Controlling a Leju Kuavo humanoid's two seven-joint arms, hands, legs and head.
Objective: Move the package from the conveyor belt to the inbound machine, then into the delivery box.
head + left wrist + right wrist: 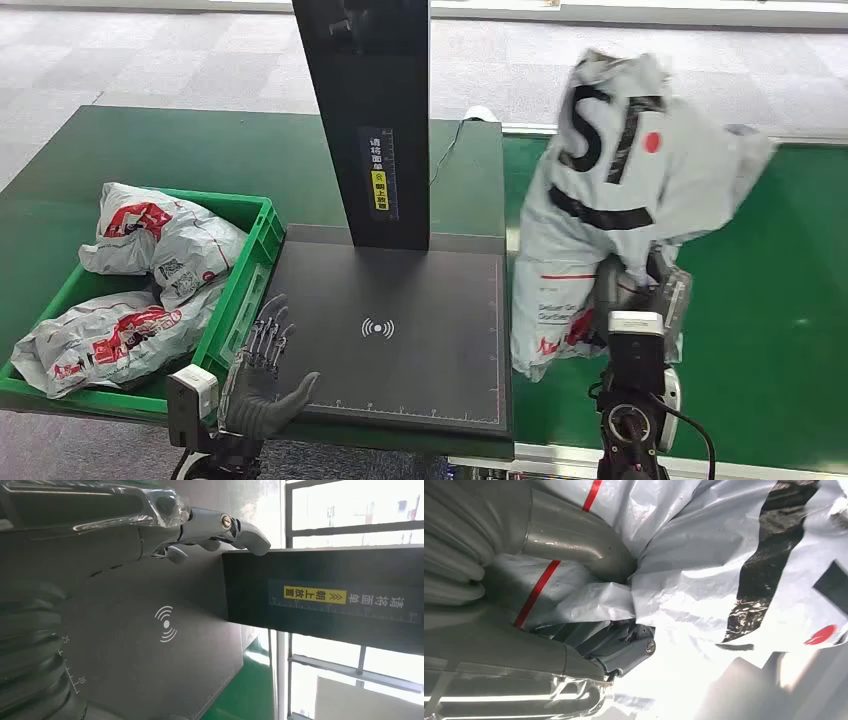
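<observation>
Package transfer under way: conveyor pickup done, inbound machine and delivery box steps outstanding.
Crumpled white plastic mailer package (610,190) is gripped aloft by right hand (640,290) at 3 o'clock of black scanner plate (400,330); left hand (262,375) is spread at 7 o'clock; green plastic crate (245,290) lies at 9 o'clock.

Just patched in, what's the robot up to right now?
The right hand grips a large grey plastic package, holding it up above the green conveyor belt, just beside the black inbound machine. The machine's scan plate has nothing on it. The left hand is open and holds nothing, at the plate's near corner. The green delivery box already holds two white packages.
</observation>
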